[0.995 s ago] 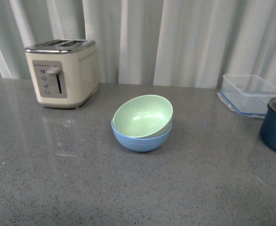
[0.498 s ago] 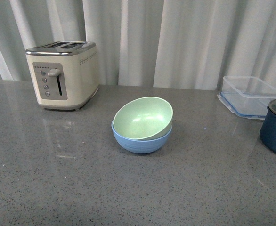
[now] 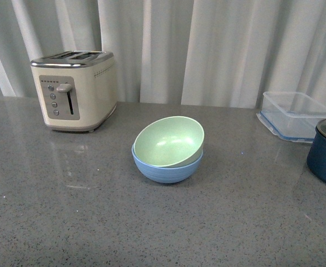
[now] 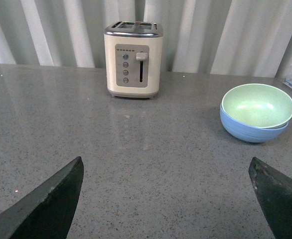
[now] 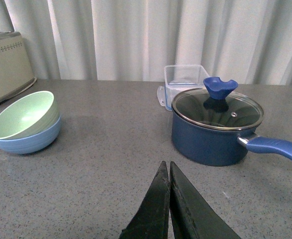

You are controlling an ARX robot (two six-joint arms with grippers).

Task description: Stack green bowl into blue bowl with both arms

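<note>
Green bowl [image 3: 169,141] nested inside blue bowl [image 3: 166,167], tilted so that its rim rides higher on the right and its opening leans toward the front left. Both at the middle of a grey speckled countertop [image 3: 96,222].

Far left, near the back: cream two-slot toaster [image 3: 75,89] with a chrome top, lever and small round buttons on its front panel, well apart from the bowls. Behind everything, pale pleated curtains [image 3: 207,50].

Right of the bowls, near the back edge: clear container standing on a blue-edged lid [image 3: 294,113]. Just in front of it, at the right border, dark navy pot [image 3: 325,150], cut off in the front view; in the right wrist view shown whole, with a glass lid, blue knob and long blue handle.

Left gripper [image 4: 168,199], seen from its wrist camera only: black fingers spread wide apart, holding nothing, above bare countertop, well short of the bowls.

Right gripper [image 5: 169,199], seen from its wrist camera only: fingers pressed together, nothing between them, between bowls and pot.
</note>
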